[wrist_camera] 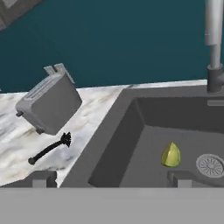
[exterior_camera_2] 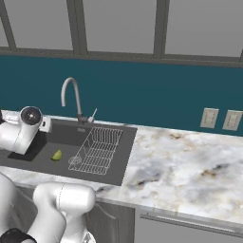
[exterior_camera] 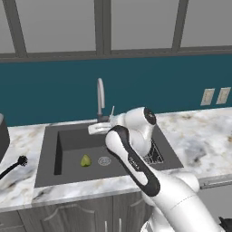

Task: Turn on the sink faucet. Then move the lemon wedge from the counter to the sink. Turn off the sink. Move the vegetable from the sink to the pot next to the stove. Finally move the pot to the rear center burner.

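Hand (wrist_camera: 109, 179) spread wide, empty, above the dark grey rectangular sink (wrist_camera: 114, 131). Yellow-green teardrop lemon wedge (wrist_camera: 171, 155) already lies on the basin floor beside the round metal drain (wrist_camera: 211, 165). Tall grey gooseneck faucet (exterior_camera: 100, 99) already off. Judged remaining: pot steps.

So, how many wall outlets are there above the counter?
2. Both sit side by side on the teal wall to the right of the sink: the left outlet and the right outlet, just above the marble counter. More may lie outside the frame.
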